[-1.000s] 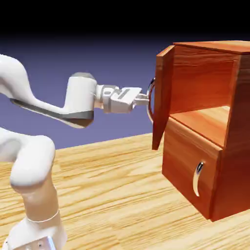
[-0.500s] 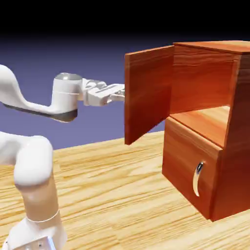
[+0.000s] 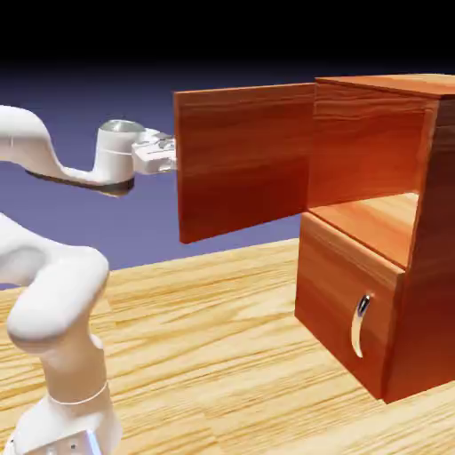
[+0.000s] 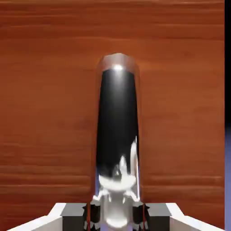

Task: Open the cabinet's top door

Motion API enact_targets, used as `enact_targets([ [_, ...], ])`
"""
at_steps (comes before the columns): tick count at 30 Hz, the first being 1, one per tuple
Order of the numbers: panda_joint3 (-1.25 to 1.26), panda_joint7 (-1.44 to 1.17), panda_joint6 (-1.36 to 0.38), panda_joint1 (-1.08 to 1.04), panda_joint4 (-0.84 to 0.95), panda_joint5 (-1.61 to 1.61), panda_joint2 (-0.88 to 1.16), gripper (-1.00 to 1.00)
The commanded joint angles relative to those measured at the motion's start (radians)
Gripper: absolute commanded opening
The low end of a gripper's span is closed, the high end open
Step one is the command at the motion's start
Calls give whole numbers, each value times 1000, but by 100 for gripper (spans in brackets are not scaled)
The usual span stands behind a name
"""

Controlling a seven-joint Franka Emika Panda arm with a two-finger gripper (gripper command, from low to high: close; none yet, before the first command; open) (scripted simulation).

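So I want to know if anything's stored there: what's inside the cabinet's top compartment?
The cabinet shows only a bare wood shelf floor there. The swung-out top door leaves the compartment's upper part and inner walls in view.

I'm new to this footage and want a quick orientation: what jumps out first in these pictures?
The top door stands swung wide out from the cabinet at the exterior view's right, baring the upper shelf. The gripper is shut on the door's silver handle, which fills the hand view's middle. The lower panel stays closed, its small handle untouched.
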Motion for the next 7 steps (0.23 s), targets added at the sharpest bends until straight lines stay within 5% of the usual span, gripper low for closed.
enact_targets([
  [1,27,-6,-31,-36,36,15,-4,-100],
  [5,120,-33,-140,-173,177,65,-29,-100],
  [6,120,-33,-140,-173,177,65,-29,100],
  [7,120,-33,-140,-173,177,65,-29,100],
])
